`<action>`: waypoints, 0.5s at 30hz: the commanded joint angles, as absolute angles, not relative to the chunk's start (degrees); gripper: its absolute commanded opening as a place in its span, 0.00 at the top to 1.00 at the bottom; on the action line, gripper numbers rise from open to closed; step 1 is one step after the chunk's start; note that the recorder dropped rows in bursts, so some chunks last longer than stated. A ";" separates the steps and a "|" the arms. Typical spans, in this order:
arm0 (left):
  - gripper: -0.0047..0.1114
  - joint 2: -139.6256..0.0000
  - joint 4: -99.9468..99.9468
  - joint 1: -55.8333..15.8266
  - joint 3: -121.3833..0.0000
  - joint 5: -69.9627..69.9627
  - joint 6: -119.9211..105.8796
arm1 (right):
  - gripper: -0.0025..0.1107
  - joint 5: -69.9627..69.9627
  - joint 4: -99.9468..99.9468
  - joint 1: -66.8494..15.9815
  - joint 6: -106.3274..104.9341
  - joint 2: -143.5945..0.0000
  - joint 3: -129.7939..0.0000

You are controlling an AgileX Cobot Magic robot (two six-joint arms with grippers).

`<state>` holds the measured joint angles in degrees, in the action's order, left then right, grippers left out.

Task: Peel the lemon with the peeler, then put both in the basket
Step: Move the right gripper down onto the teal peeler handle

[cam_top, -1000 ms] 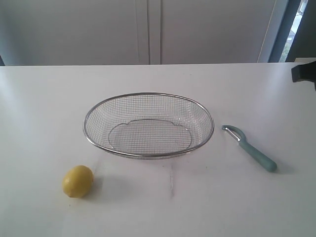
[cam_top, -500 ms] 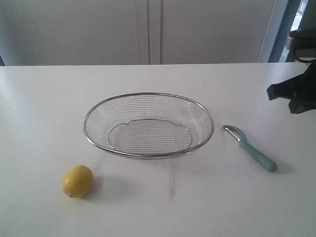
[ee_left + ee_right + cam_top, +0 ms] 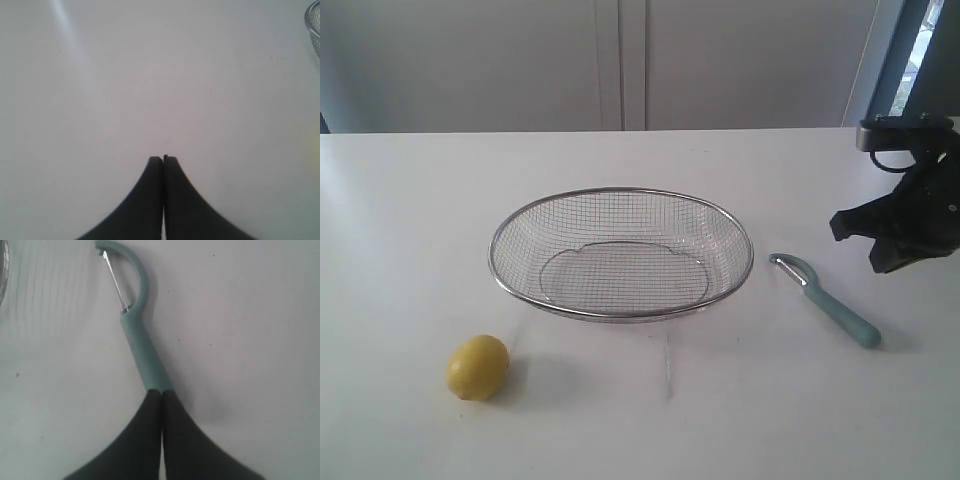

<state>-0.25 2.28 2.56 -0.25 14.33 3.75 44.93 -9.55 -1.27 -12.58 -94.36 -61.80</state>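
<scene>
- Exterior view: a plain white counter (image 3: 410, 220) runs back to pale wall panels (image 3: 740, 60) split by a vertical seam. A dark window frame (image 3: 895, 60) with daylight beside it stands at the far right.
- The basket (image 3: 620, 190) sits mid-counter: a shallow oval of silver wire mesh with a thick metal rim.
- The lemon (image 3: 478, 367) rests on the counter at the front left, well apart from the basket. It is bright yellow and oval, and its skin looks whole.
- The peeler (image 3: 825, 298) lies flat on the counter to the right of the basket, near it but not touching. Its curved silver blade head points toward the basket and its pale teal handle angles away to the front right.
- The right gripper (image 3: 161, 391) has its black fingers pressed together and holds nothing. In the right wrist view its tips meet the end of the peeler's handle, but I cannot tell whether they touch it.
- The left gripper (image 3: 163, 158) has its fingers together over bare counter.
</scene>
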 commanded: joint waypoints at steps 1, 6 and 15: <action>0.96 0.00 1.99 2.67 0.00 14.15 3.62 | 0.98 45.72 -11.08 -1.25 -15.15 -96.29 -62.25; 0.96 0.00 1.99 2.67 0.00 14.15 3.62 | 0.98 45.66 -11.08 -1.34 -17.42 -98.72 -62.25; 0.96 0.00 1.99 2.67 0.00 14.15 3.62 | 0.98 44.53 -10.98 -4.46 -20.79 -101.44 -62.15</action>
